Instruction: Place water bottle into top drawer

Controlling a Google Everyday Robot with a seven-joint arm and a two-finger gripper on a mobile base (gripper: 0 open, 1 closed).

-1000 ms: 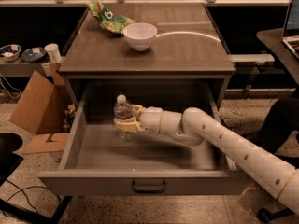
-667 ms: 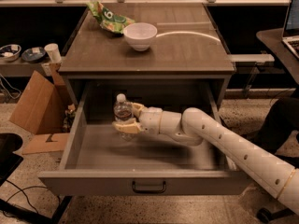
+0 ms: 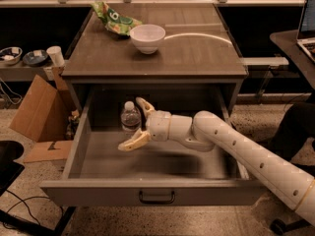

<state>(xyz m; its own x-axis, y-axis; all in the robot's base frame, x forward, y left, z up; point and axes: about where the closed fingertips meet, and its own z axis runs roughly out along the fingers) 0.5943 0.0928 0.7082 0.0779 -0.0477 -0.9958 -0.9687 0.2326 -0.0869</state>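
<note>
The water bottle (image 3: 130, 118) is small and clear with a white cap. It stands upright on the floor of the open top drawer (image 3: 98, 192), near the back left. My gripper (image 3: 130, 124) reaches in from the right inside the drawer. It is open, with one finger (image 3: 145, 105) behind the bottle and the other finger (image 3: 133, 141) in front of it. Both fingers are spread apart from the bottle's sides. The drawer's dark pull handle (image 3: 156, 197) is at the centre of the front panel.
A white bowl (image 3: 147, 37) and a green snack bag (image 3: 116, 21) sit on the cabinet top (image 3: 197, 58). A cardboard box (image 3: 37, 109) and a paper cup (image 3: 55, 56) are at the left. A desk with a laptop (image 3: 307, 28) is at the right.
My gripper was shut on the bottle; now its fingers have spread apart and let it go. The bottle stands on the drawer floor.
</note>
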